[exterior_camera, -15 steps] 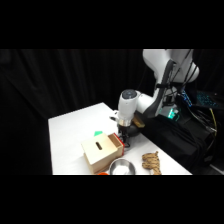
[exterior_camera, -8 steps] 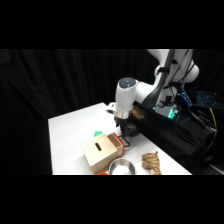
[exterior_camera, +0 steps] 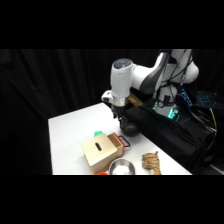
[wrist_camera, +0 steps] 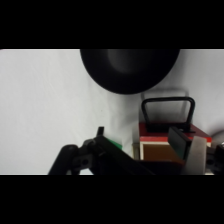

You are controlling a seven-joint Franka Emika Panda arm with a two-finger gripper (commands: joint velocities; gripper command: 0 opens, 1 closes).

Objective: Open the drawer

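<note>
The drawer (exterior_camera: 116, 142) has a red-orange front and a black loop handle (exterior_camera: 125, 141). It sits in a light wooden box (exterior_camera: 99, 152) with a dark top slot, near the table's front. My gripper (exterior_camera: 120, 118) hangs a little above the handle, clear of it. In the wrist view the handle (wrist_camera: 167, 114) and the red front (wrist_camera: 170, 136) lie below, between my spread fingers. My gripper (wrist_camera: 140, 140) is open and holds nothing. How far the drawer stands out of the box is unclear.
A black bowl (exterior_camera: 131, 129) sits just behind the handle. A small green piece (exterior_camera: 98, 134) lies beside the box. A metal bowl (exterior_camera: 121, 167) and a tan dark-striped thing (exterior_camera: 151, 162) lie at the front edge. Dark equipment lines the table's right side.
My gripper has risen from the level of the handle to a little above it, and the arm's wrist has swung up and left. The box has not shifted.
</note>
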